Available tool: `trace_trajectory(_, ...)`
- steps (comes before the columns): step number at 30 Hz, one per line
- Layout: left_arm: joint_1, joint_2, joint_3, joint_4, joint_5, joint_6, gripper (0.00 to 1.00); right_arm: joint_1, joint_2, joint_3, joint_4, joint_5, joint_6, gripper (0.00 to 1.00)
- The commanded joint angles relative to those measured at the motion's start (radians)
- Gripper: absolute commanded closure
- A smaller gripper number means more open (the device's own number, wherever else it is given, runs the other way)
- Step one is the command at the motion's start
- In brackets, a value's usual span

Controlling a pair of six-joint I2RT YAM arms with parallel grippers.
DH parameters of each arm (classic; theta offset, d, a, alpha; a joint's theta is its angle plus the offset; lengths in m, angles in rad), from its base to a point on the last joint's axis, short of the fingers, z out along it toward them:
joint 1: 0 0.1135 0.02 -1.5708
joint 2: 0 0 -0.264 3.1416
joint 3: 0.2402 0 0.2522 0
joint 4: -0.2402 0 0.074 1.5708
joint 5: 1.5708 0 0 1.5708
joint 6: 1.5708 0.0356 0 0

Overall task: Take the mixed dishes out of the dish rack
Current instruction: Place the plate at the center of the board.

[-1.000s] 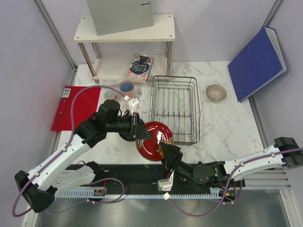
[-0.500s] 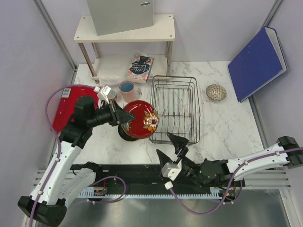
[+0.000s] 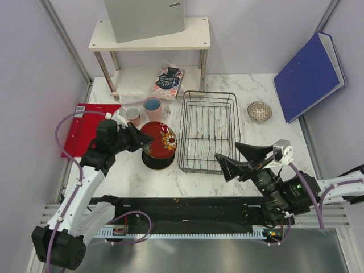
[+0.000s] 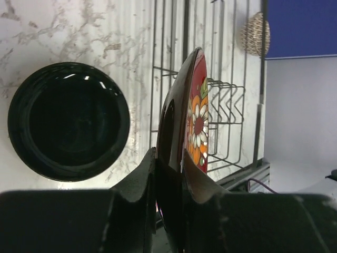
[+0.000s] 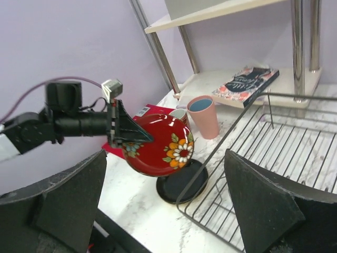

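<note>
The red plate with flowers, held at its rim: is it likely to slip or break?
Probably stiff and breakable: the red floral plate looks like glazed ceramic. Its glossy surface may slip, since the left end effector pinches only the rim.

White links [image 3: 79, 190], black joints [image 3: 105, 136], purple cables [image 3: 57, 133]; black left hand [image 3: 145, 142], right hand [image 3: 226, 150].

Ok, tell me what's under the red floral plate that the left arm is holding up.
A black plate lies on the marble table below the red floral plate, held tilted in the left end effector. From above, the red plate hides the black one's far part.
</note>
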Motion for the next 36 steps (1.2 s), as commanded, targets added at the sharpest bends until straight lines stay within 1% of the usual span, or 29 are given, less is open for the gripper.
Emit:
trace_trajectory(1,0.003,0.069,-0.061,0.194,-0.056,-0.067,0.98,-0.002,-0.024,0.018,-0.137,0.063,0.217,0.02)
trace_trajectory(4,0.003,0.114,-0.118,0.256,-0.062,-0.079,0.98,-0.001,-0.026,0.01,-0.166,0.056,0.237,0.02)
trace_trajectory(8,0.003,0.122,-0.19,0.337,-0.106,-0.108,0.98,-0.002,-0.023,-0.005,-0.17,0.048,0.246,0.02)
trace_trajectory(10,0.003,0.128,-0.216,0.351,-0.137,-0.114,0.98,-0.001,-0.017,-0.011,-0.168,0.046,0.247,0.02)
trace_trajectory(16,0.005,0.211,-0.238,0.379,-0.135,-0.117,0.98,-0.002,-0.002,-0.013,-0.167,0.045,0.237,0.02)
trace_trajectory(23,0.003,0.303,-0.232,0.376,-0.119,-0.123,0.98,-0.002,0.003,-0.017,-0.157,0.046,0.226,0.02)
trace_trajectory(30,0.003,0.379,-0.174,0.272,-0.093,-0.111,0.97,-0.005,0.003,-0.026,-0.159,0.046,0.226,0.02)
trace_trajectory(33,0.003,0.401,-0.144,0.209,-0.067,-0.088,0.88,-0.005,0.002,-0.034,-0.159,0.048,0.231,0.02)
trace_trajectory(34,0.005,0.401,-0.141,0.202,-0.059,-0.074,0.8,-0.005,0.0,-0.034,-0.159,0.049,0.231,0.02)
trace_trajectory(36,0.005,0.39,-0.137,0.184,-0.04,-0.067,0.73,-0.004,0.003,-0.036,-0.159,0.049,0.232,0.02)
